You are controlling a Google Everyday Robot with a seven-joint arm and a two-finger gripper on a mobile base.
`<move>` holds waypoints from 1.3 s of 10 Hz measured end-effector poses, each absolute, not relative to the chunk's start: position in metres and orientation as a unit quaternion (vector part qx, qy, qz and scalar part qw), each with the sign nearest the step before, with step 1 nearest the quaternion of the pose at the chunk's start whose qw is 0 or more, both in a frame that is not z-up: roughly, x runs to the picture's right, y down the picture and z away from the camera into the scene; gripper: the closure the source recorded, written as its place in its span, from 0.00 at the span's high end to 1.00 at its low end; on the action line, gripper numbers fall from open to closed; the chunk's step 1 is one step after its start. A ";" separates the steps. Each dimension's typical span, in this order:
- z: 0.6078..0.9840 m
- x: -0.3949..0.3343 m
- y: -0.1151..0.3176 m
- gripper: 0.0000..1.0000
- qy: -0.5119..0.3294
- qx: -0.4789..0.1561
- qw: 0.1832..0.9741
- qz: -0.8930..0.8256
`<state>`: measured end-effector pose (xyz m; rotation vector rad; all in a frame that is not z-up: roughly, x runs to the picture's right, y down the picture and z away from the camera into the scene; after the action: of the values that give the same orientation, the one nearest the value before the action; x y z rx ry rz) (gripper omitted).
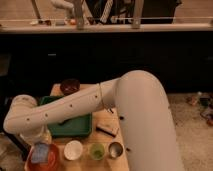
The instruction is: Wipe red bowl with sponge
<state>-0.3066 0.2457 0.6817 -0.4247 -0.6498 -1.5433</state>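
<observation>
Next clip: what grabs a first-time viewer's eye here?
The big white arm stretches from lower right across the table. Its gripper hangs at lower left over the red bowl, holding something blue, seemingly the sponge; a green tray lies behind.

Materials and finishes, placed from the green tray [75, 127].

- Green tray: smooth plastic look, dull sheen.
- Table [111, 116] under the tray: pale wood look, matt.
- Robot arm [120, 107] across the tray: white moulded shell, smooth, satin, dotted with small dark fastener points.
- Gripper [36, 137], at the tray's front left corner, just above the red bowl [50, 162]: pale smooth casing.
- Red bowl: orange-red, slightly glossy.
- Sponge [40, 152] in the gripper, above that bowl: blue, soft, matt.
- White bowl [73, 149], in front of the tray: smooth, plain.
- Green cup [97, 150], beside it: translucent plastic look.
- Metal cup [116, 149], front right of the tray: bright, reflective.
- Dark bowl [70, 86], behind the tray: brown-red, glossy.
</observation>
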 end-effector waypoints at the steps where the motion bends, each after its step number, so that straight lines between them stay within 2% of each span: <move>1: 0.687 -0.306 0.249 0.41 -0.285 -0.187 0.652 -0.677; 7: 0.710 -0.306 0.274 0.41 -0.266 -0.191 0.660 -0.676; 13: 0.710 -0.307 0.284 0.41 -0.271 -0.199 0.660 -0.672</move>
<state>-0.3070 0.2835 0.7095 -0.4507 -0.6129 -1.5204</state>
